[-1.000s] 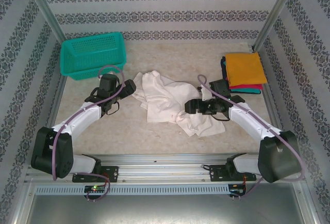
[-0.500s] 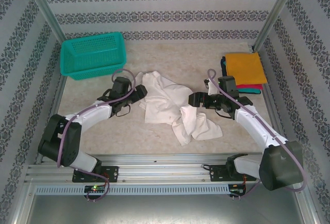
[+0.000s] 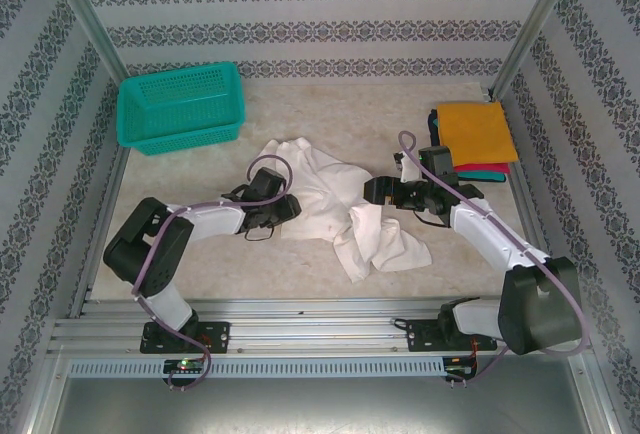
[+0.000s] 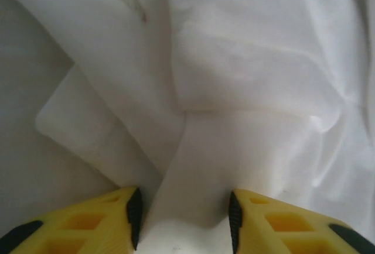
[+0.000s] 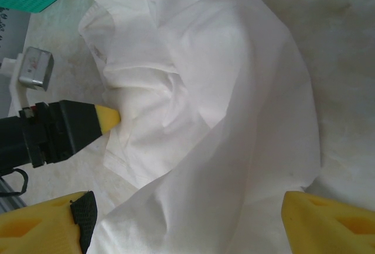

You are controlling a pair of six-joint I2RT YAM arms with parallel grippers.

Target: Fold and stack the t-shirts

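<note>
Though crumpled, one white t-shirt (image 3: 322, 186), left end effector (image 4: 183, 216) closing on it, right one (image 5: 186, 207) spread.

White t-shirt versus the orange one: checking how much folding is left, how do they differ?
The white t-shirt lies crumpled mid-table; the orange t-shirt is folded into a flat rectangle. The white t-shirt lies alone; the orange t-shirt tops a stack of folded shirts. A fold of the white t-shirt sits between the fingers of the left gripper; the orange t-shirt lies apart from it. Neither shows a print.
</note>
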